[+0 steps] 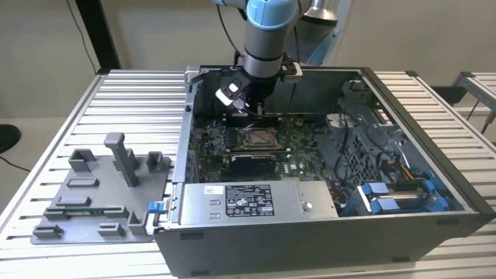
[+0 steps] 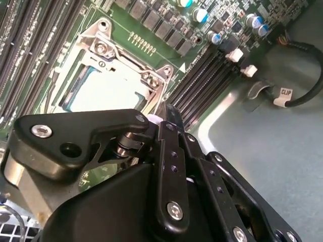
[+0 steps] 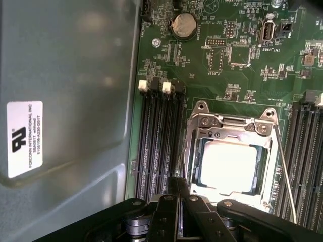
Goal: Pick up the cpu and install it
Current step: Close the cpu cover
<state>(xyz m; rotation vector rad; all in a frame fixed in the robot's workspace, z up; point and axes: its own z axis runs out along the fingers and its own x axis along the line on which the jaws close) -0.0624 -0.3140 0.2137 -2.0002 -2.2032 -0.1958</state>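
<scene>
The cpu (image 3: 229, 164) lies flat in the motherboard socket, its silvery-white top showing inside the metal socket frame (image 3: 202, 123). The second wrist view also has the cpu (image 2: 108, 91), and in the exterior view the cpu (image 1: 259, 138) sits mid-board inside the open computer case. My gripper (image 1: 252, 110) hangs inside the case just above the board, beside the socket on its far side. In both wrist views the black fingers meet at their tips, so the gripper (image 3: 179, 182) (image 2: 166, 108) is shut with nothing seen between them. It does not touch the cpu.
Memory slots (image 3: 159, 146) run beside the socket. A labelled silver power-supply box (image 1: 256, 200) fills the case front, with blue drive brackets (image 1: 395, 195) and cables at the exterior view's right. A grey tray (image 1: 46, 232) of plastic blocks lies on the slatted table left of the case.
</scene>
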